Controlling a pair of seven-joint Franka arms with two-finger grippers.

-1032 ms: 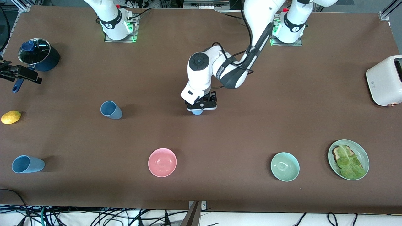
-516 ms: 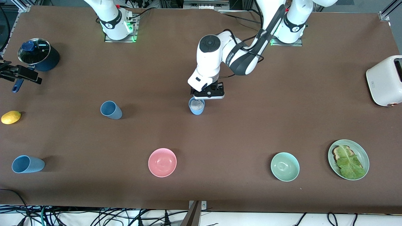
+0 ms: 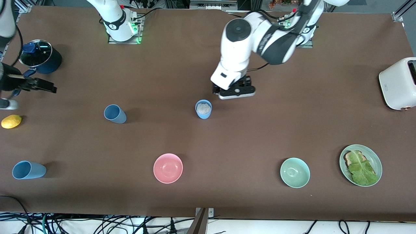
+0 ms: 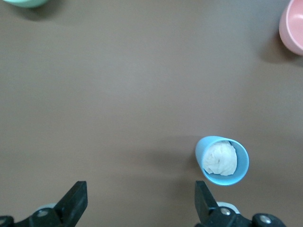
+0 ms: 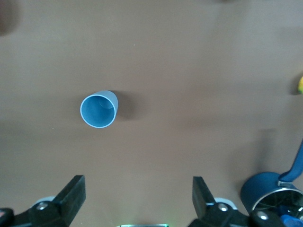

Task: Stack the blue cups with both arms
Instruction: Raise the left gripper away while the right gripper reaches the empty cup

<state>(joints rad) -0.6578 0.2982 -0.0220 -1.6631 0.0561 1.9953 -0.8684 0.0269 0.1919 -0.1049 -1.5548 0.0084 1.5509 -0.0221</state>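
Note:
The sky-blue cup point(image 3: 203, 109), whitish-grey inside, stands upright at mid-table; it also shows in the left wrist view point(image 4: 221, 160). My left gripper point(image 3: 234, 92) is open and empty above the table beside this cup, toward the left arm's end; its jaws stand wide apart in the left wrist view point(image 4: 140, 189). The slate-blue cup point(image 3: 114, 113) stands toward the right arm's end and shows in the right wrist view point(image 5: 98, 109). My right gripper point(image 3: 45, 87) is open and empty at the right arm's end, between the pot and the slate-blue cup; the right wrist view point(image 5: 137, 187) shows only bare table between its fingers.
A third sky-blue tumbler point(image 3: 27, 170), a pink bowl point(image 3: 168, 168), a green bowl point(image 3: 294, 172) and a plate point(image 3: 374, 156) with toast and lettuce lie near the front camera. A navy pot point(image 3: 40, 57) and a lemon point(image 3: 11, 121) are at the right arm's end, a white toaster point(image 3: 398, 83) at the left arm's.
My left gripper has risen off the sky-blue cup and drawn away toward its base, leaving the cup standing. My right gripper has moved a little inward over the table.

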